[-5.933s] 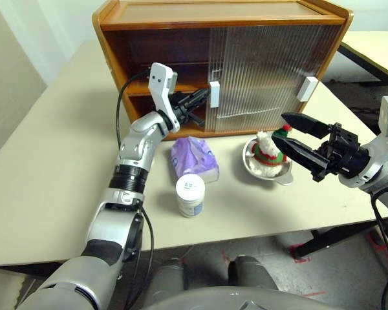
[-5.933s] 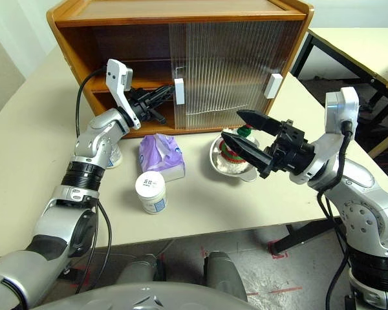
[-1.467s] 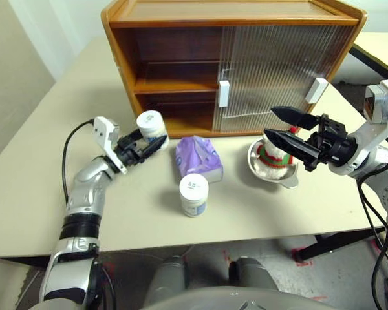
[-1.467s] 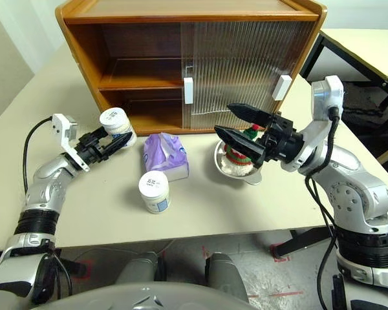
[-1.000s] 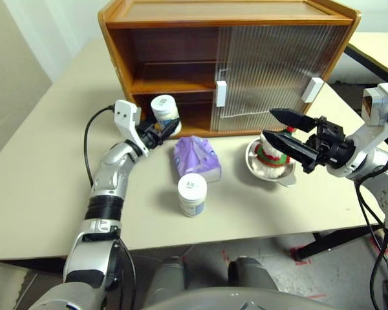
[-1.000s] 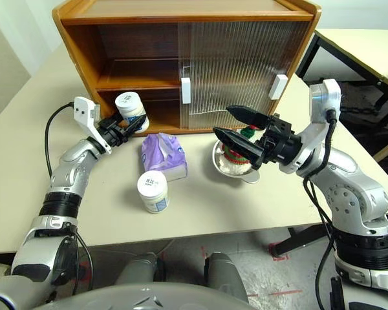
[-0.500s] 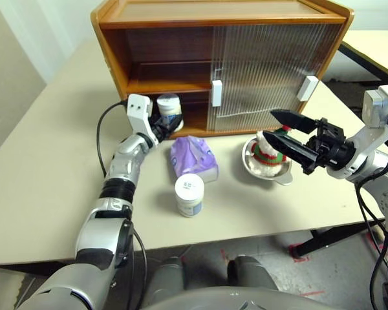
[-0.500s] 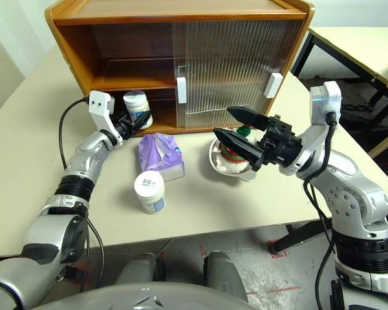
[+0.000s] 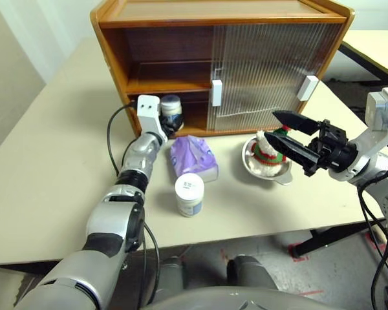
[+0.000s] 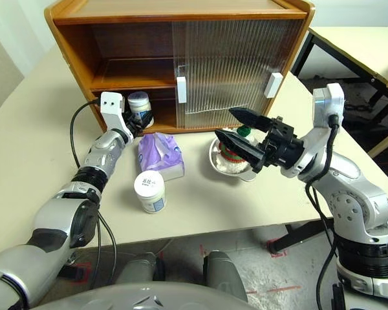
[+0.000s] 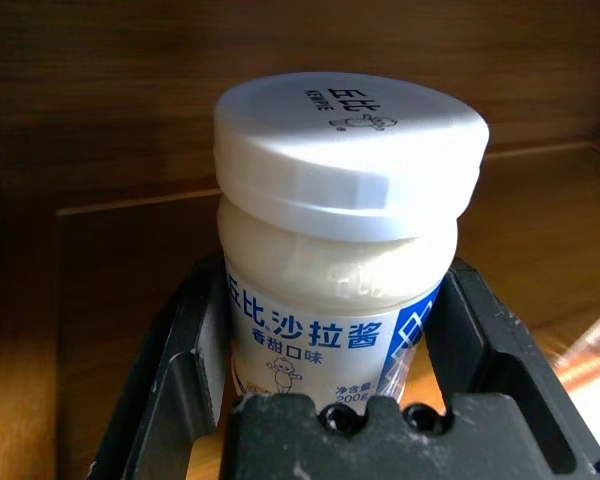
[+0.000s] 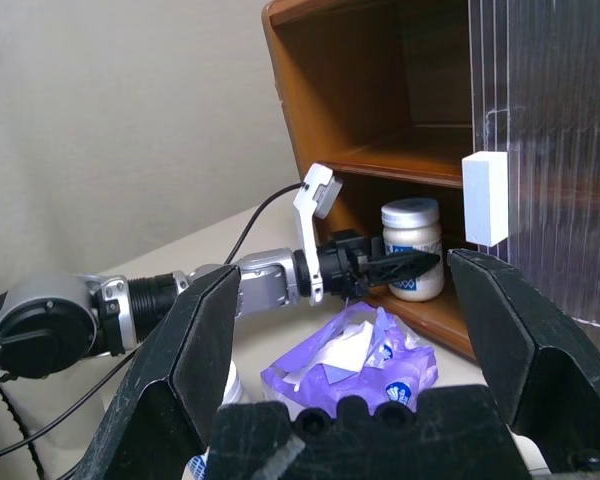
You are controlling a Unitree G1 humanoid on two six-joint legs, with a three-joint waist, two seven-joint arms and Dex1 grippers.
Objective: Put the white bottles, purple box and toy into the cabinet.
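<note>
The orange-brown cabinet [image 9: 220,14] stands at the back of the table, its left half open. My left gripper [image 9: 169,120] reaches level into the lower compartment, shut on one white bottle [image 11: 345,230], upright with a black finger [image 11: 175,375] against each side. The other white bottle [image 9: 189,194] stands on the table near the front. The purple box [image 9: 194,159] lies between it and the cabinet. The toy [image 9: 267,150], a plush snowman, sits in a metal bowl [image 9: 281,175]. My right gripper [image 9: 271,126] hovers open just right of and above the toy, pointing left.
Both ribbed sliding doors [image 9: 271,64] cover the cabinet's right half, white handles [image 9: 215,92] facing out. The middle shelf [image 9: 161,84] runs above the held bottle. Another table [image 9: 375,45] stands at the back right. The table's front edge is near the standing bottle.
My left arm has carried the white bottle forward from in front of the cabinet into its lower compartment. The right gripper has stayed open above the toy.
</note>
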